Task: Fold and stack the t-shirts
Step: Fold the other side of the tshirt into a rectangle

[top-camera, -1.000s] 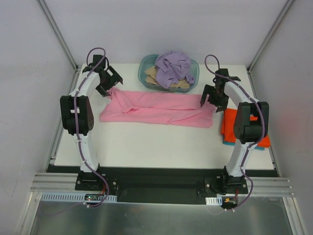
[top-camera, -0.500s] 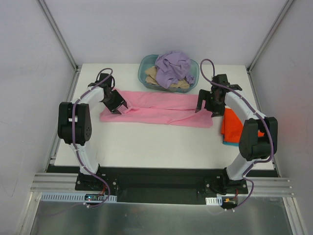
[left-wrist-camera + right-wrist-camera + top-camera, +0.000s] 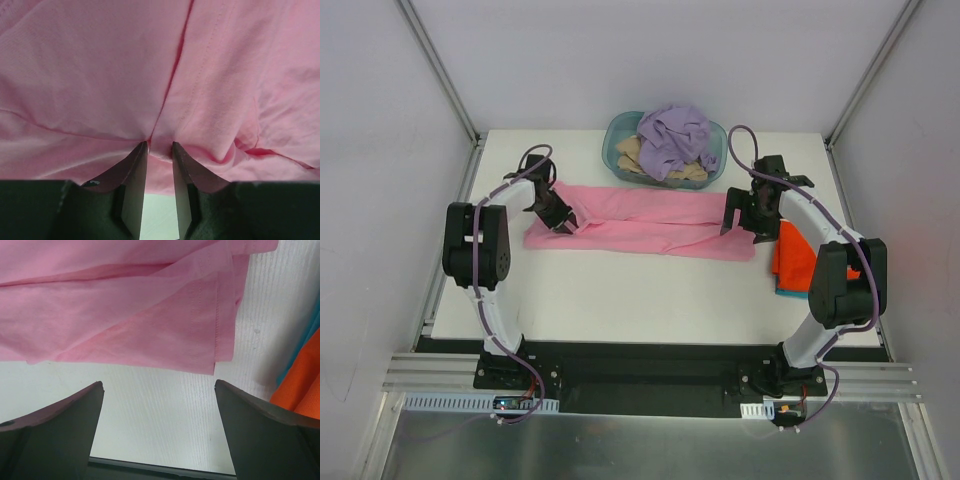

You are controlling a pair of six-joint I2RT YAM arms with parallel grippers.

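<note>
One pink t-shirt (image 3: 650, 215) with left gripper (image 3: 160, 147) still closing on it, right gripper (image 3: 159, 385) spread wide; basket (image 3: 612, 140) behind, orange-red t-shirt (image 3: 792, 260) beside

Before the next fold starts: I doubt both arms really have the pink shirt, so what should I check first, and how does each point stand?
1. Left gripper pinches the pink t-shirt: not ok, fingers still closing on a fold.
2. Right gripper holds the hem: not ok, jaws wide open, hem ahead of its tips.
3. Shirt lies smooth: not ok, creased along its length.
4. Orange-red t-shirt clear of the pink one: ok, bare table between them.
</note>
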